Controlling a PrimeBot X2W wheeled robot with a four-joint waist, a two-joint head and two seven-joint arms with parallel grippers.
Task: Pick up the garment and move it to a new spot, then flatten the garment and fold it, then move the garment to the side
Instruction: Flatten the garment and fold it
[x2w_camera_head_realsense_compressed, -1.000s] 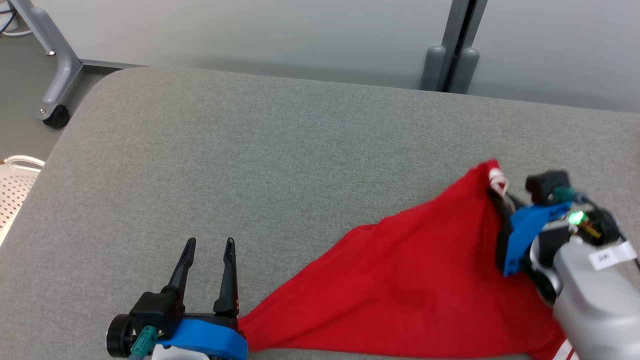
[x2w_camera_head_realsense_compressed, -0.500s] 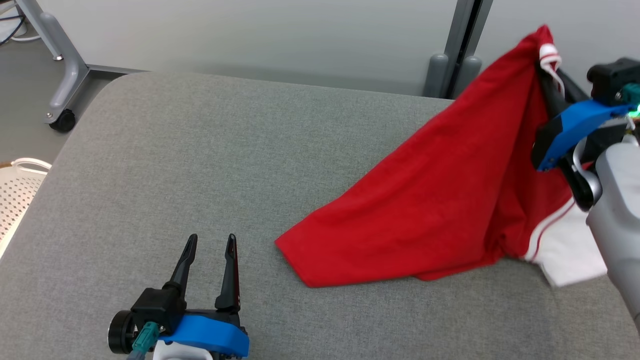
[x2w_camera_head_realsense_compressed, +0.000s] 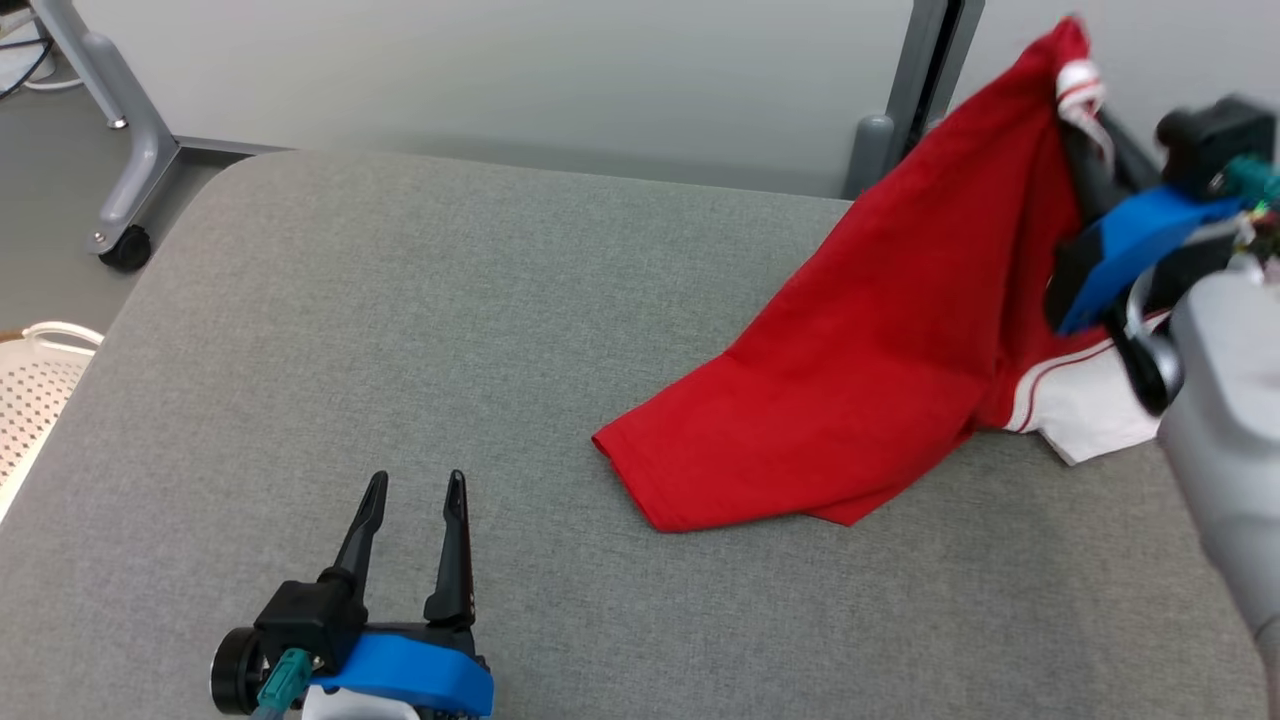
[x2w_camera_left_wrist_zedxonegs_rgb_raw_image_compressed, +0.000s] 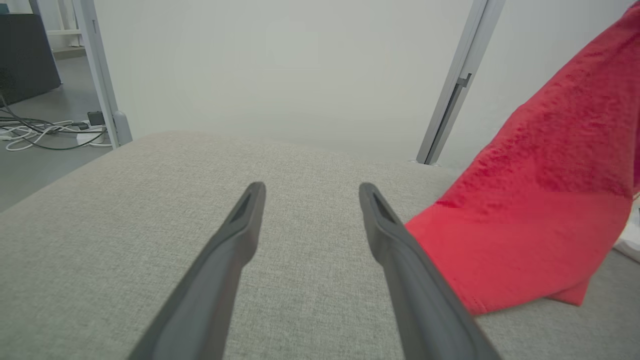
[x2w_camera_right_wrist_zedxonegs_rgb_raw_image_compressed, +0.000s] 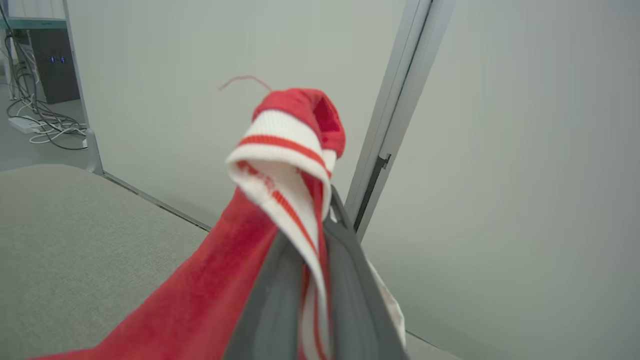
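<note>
Limply, the red garment (x2w_camera_head_realsense_compressed: 880, 350) tents over grey woven padding (x2w_camera_head_realsense_compressed: 400, 300).

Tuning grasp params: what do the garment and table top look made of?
Garment: soft matte red knit, likely cotton jersey; it drapes in folds, with ribbed white-striped trim. Table top: matte grey woven fabric cover, weave visible; possibly padded.

No text, label, brand, number or sign can be read in any of the views.
</note>
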